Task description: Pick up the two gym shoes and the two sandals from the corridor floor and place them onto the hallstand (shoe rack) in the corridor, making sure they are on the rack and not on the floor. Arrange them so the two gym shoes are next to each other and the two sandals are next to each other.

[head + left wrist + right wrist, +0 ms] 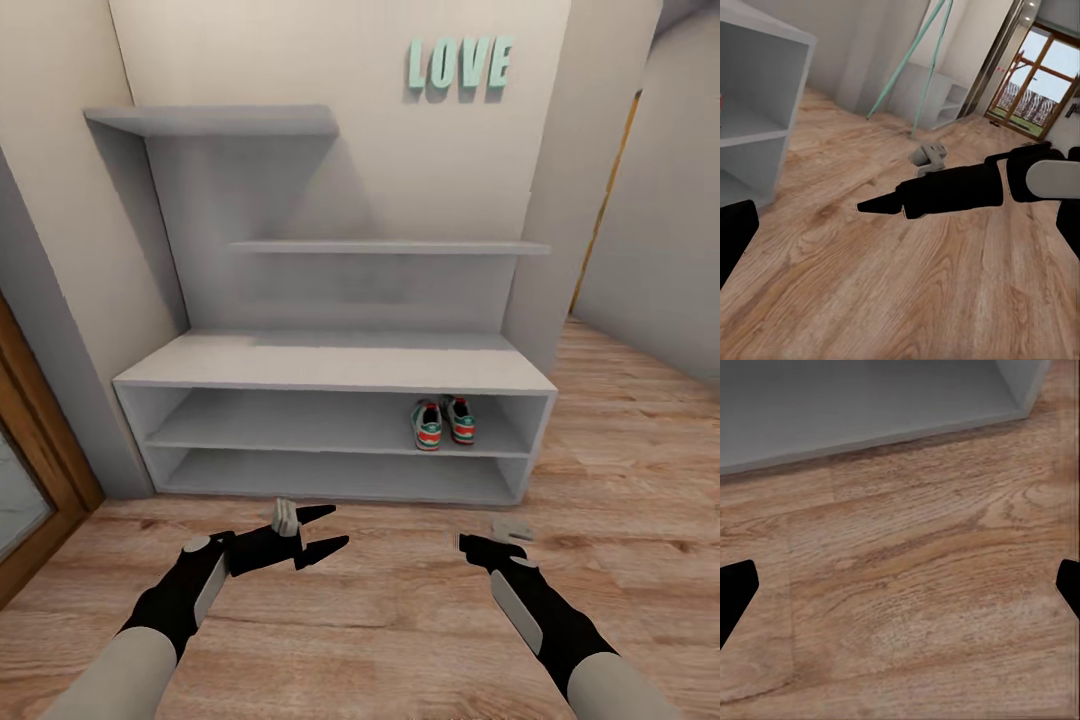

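The two gym shoes [443, 422] stand side by side, heels outward, on the right part of the upper low shelf of the pale grey hallstand [330, 365]. The sandals are out of view. My left gripper [338, 527] hovers open and empty over the wood-plank corridor floor [400, 620], in front of the stand's middle. My right gripper [468, 545] hangs over the floor below the shoes. In the right wrist view its fingertips [736, 585] sit wide apart with bare planks between them. The left wrist view looks across at the right gripper [881, 204].
A wooden door frame [40, 470] borders the floor at the left. Teal LOVE letters [460, 64] hang on the wall above the stepped shelves. The left wrist view shows thin teal legs [922, 60], a low white unit [941, 101] and a glazed door [1039, 82] down the corridor.
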